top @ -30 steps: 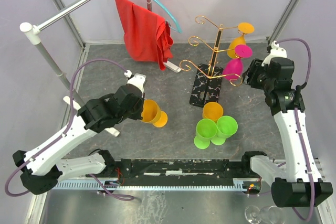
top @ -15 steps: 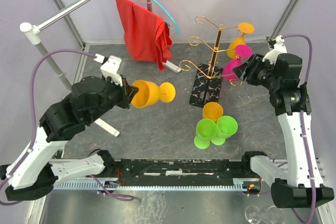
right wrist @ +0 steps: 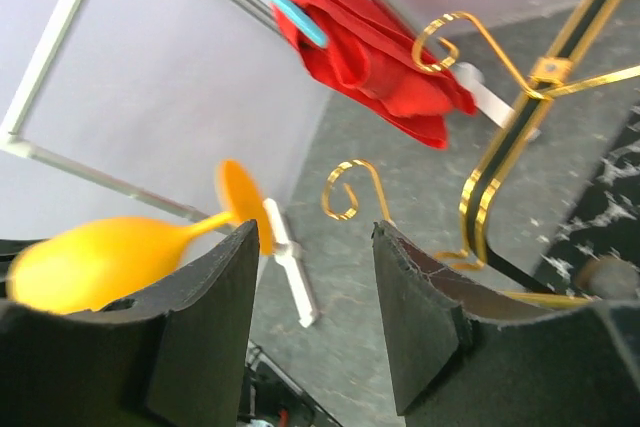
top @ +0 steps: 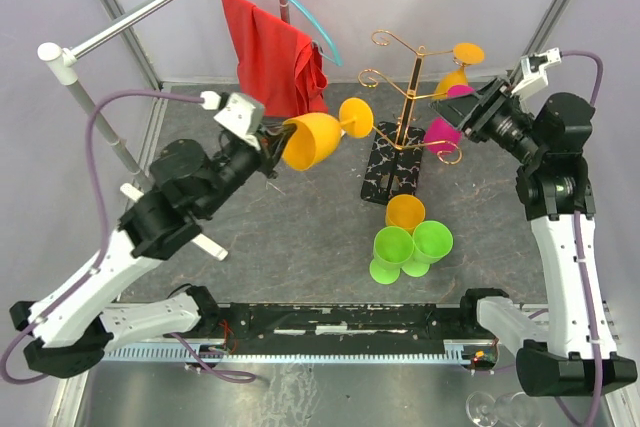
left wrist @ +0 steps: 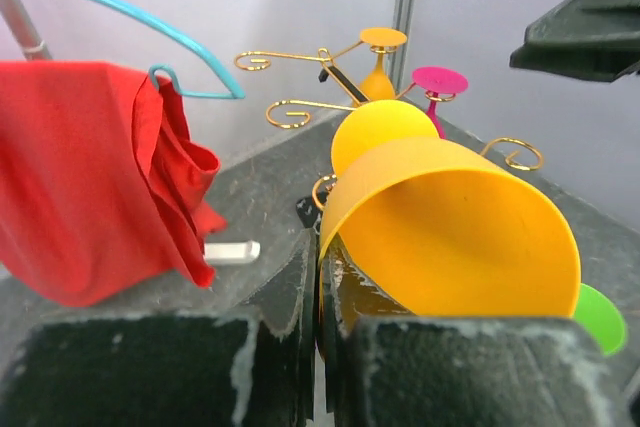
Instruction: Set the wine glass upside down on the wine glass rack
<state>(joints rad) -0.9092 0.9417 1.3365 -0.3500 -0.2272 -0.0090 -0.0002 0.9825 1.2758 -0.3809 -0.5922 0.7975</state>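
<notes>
The left hand (top: 270, 137) is clamped on the rim of the orange glass (top: 312, 139), which it holds in the air above the desk (top: 300, 247), in the upper middle of the top view. The glass lies almost flat. Its long axis runs from the hand at the left toward the rack (top: 412, 87) at the right, foot first, with the mouth at the hand. The foot is near the lowest left scroll (top: 349, 125), and the right wrist view shows a gap between them. I judge that the coming move turns on this: the stem must enter a free left scroll and the bowl must turn down. The right hand (top: 452, 107) has its fingers apart and holds nothing. It is at the right side of the rack, beside the hanging pink glass (top: 443, 132), so the left hand is the better placed.
</notes>
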